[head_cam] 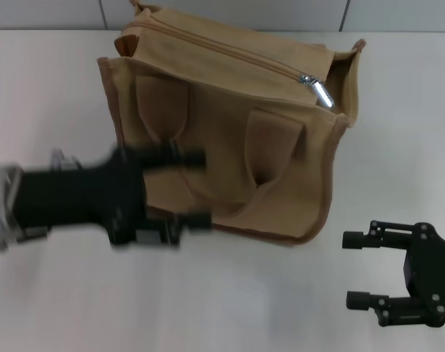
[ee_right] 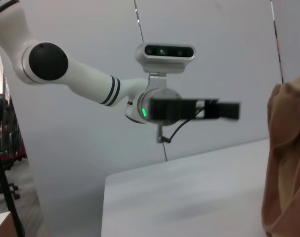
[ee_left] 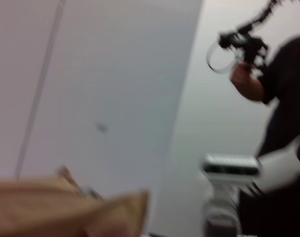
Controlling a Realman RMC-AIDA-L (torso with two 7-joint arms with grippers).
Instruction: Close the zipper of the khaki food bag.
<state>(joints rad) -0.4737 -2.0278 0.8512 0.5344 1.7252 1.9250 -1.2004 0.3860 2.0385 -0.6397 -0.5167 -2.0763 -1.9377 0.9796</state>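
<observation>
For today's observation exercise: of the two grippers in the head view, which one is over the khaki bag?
The left gripper: its open fingers overlap the khaki food bag front. The right gripper, also open, sits apart over the table.

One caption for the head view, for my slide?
Left gripper open before the bag; right gripper open beside it.

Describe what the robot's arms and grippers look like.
Both grippers, left gripper and right gripper, are matte black with two straight parallel fingers. The left arm is glossy white with a black joint cap, black bands, a green light and a thin dark cable.
</observation>
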